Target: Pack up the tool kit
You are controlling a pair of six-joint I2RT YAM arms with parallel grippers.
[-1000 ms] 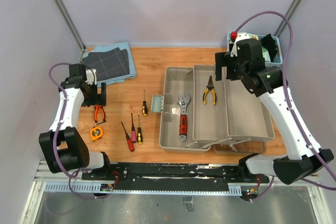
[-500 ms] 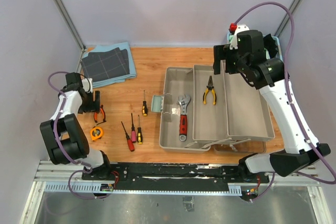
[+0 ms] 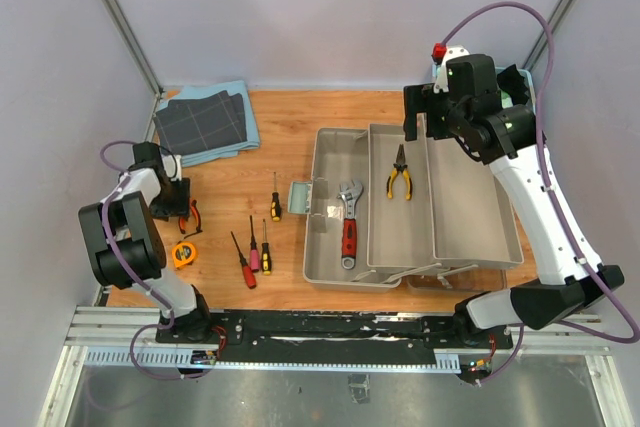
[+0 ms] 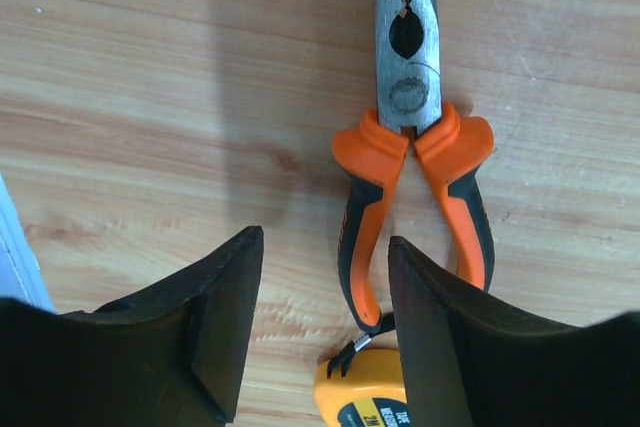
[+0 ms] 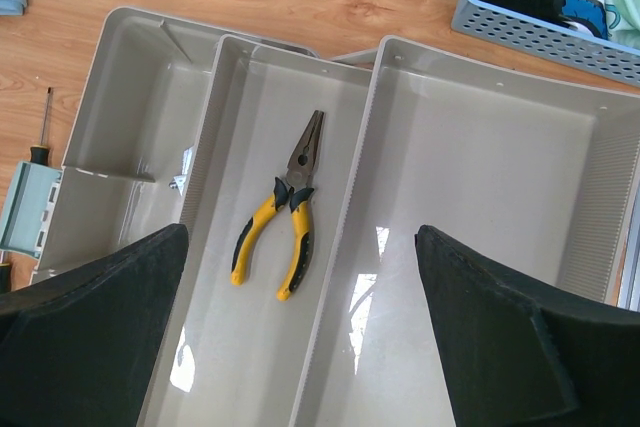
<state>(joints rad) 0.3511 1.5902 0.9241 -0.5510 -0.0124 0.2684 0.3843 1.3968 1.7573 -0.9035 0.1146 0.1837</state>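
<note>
The grey toolbox [image 3: 330, 139] lies open on the table with its trays spread. A red-handled wrench [image 3: 349, 227] rests in the left tray and yellow pliers [image 3: 399, 175] [image 5: 285, 202] in the middle tray. My left gripper [image 3: 178, 199] [image 4: 322, 242] is low over the orange-handled pliers [image 3: 190, 215] [image 4: 410, 177]. Its jaws stand apart, with the pliers' left handle between them and a gap on the left side. The orange tape measure [image 3: 184, 253] [image 4: 365, 392] lies just in front of the handles. My right gripper [image 3: 418, 119] [image 5: 300, 237] hangs open above the trays and holds nothing.
Several small screwdrivers [image 3: 254, 252] lie on the wood between the tape measure and the toolbox, and one more screwdriver [image 3: 275, 199] lies farther back. Folded dark grid cloths [image 3: 205, 119] sit at the back left. A blue slatted basket [image 3: 520, 92] [image 5: 540, 7] stands at the back right.
My left gripper has dropped down onto the orange pliers and its jaws have narrowed. The right arm has lifted and shifted slightly left, still open.
</note>
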